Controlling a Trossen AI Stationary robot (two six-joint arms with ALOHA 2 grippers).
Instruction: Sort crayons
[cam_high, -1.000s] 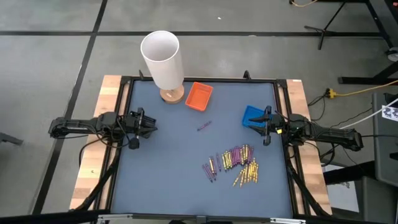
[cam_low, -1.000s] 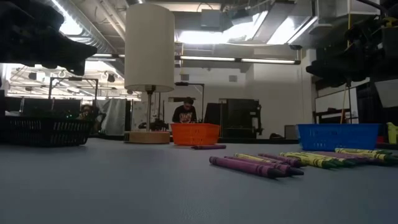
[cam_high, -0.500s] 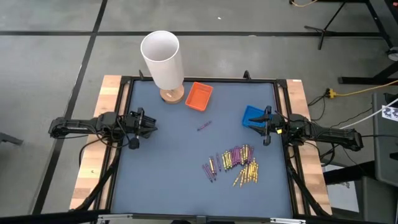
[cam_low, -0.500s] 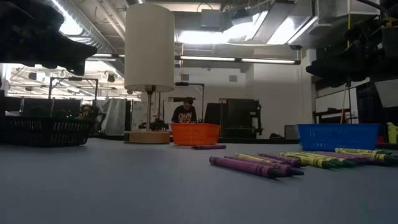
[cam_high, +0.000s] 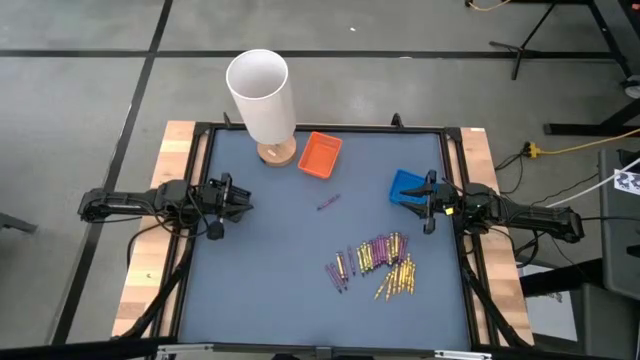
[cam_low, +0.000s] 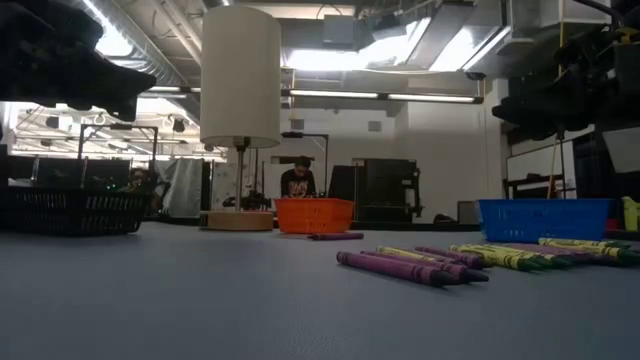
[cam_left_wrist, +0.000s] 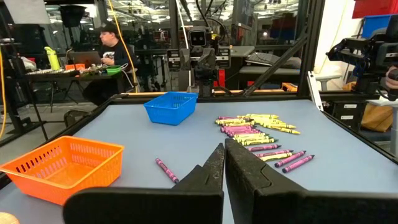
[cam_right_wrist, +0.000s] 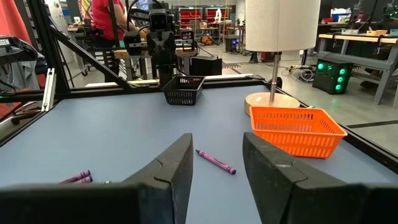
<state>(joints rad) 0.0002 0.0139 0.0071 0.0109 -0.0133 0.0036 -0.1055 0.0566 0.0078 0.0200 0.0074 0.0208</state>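
A heap of yellow and purple crayons (cam_high: 376, 262) lies flat on the grey mat (cam_high: 270, 270), near the table's right side. The low view shows these crayons (cam_low: 430, 263) and so does the left wrist view (cam_left_wrist: 255, 127). One purple crayon (cam_high: 328, 202) lies alone near the middle; the right wrist view shows this crayon (cam_right_wrist: 216, 162) too. My left gripper (cam_left_wrist: 224, 163) is shut and holds nothing, level at the table's left edge (cam_high: 246, 206). My right gripper (cam_right_wrist: 214, 155) is open with nothing between its fingers, level at the right edge beside the blue tray (cam_high: 412, 198).
An orange tray (cam_high: 320, 155) and a white-shaded lamp (cam_high: 262, 95) on a wooden foot stand at the far side. A blue tray (cam_high: 404, 184) sits at the right, under my right gripper's fingers. A black basket (cam_right_wrist: 184, 90) stands below my left arm. People sit beyond the table.
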